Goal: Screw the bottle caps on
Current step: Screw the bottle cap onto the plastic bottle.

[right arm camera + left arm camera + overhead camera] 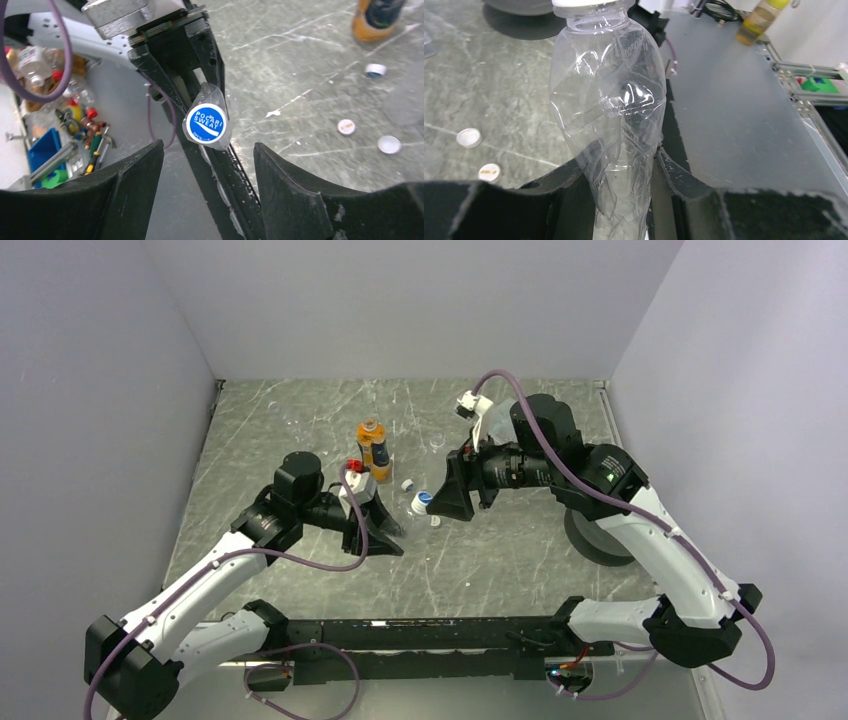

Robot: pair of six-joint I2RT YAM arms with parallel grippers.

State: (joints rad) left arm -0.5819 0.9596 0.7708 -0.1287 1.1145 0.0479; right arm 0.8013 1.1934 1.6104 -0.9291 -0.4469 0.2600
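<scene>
Blue-topped round plastic cap (206, 123) sat on the mouth of the clear crumpled plastic bottle (609, 100), over mid-table, facing your right gripper (207, 167) end-on. Couldn't tell how far down the thread it was. Left gripper (619, 172) had its fingers clamped on the bottle's lower body, tilting it toward the right arm. Right fingers were apart, one either side of the cap, not touching it.

My read of the step (grip the cap and turn):
- You needed the cap centred between the right fingers before closing. In the right wrist view it sat about mid-gap, a bit high.
- You wanted to close on the cap's rim only, not the neck.
- The bottle wall looked thin and creased, so a hard squeeze from either side risked buckling it.
- The wrist axis had to line up with the neck, since any angle risked cross-threading.
- The left grip was low on a soft body, so I expected the neck to flex under torque.

Surface: grey marbled table (500, 570), streaked pale. Loose small white caps (389, 144) lay near the work. A small orange-amber bottle with dark label (374, 448) stood upright behind, and a large black disc (598, 535) sat by the right arm.

Room: plain pale walls (400, 300) closed the table on three sides. A clutter of hand tools and small bottles (65, 125) showed past its edge.
</scene>
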